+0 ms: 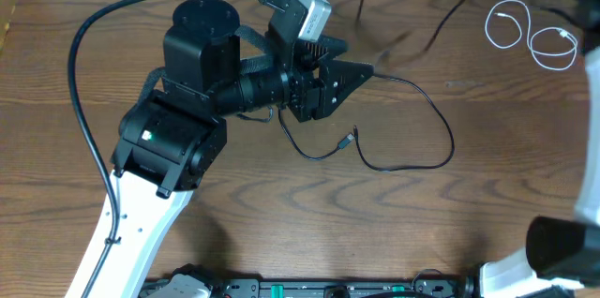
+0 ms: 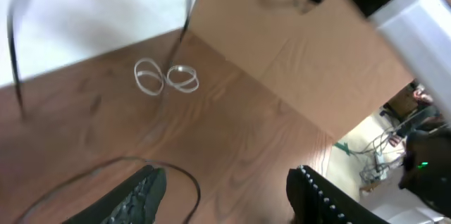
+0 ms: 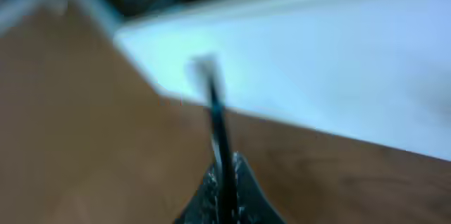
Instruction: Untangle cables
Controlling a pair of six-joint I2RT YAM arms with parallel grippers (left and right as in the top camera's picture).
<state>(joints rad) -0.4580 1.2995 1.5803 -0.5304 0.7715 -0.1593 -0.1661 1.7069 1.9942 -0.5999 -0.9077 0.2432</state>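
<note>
— Well, which part is hardest to read?
— Mostly the right wrist view; it is smeared, yet the right gripper (image 3: 224, 182) looks pinched on the black cable (image 3: 218, 129), a dark strand rising from its tips.
— And from overhead?
— That gripper is cut off at the top right corner, blurred; only faint black strands slant down from there; another black cable loops across the table (image 1: 281, 223) beside the left gripper (image 1: 342, 78), one plug lying inside the curve.
— Is the left one holding anything?
— No; its wrist view shows the fingers (image 2: 134, 199) spread wide, nothing between them; the overhead view hides that gap.
— The white cable (image 1: 531, 34)?
— Coiled in two small loops at the far right, well apart from the black loop.
</note>
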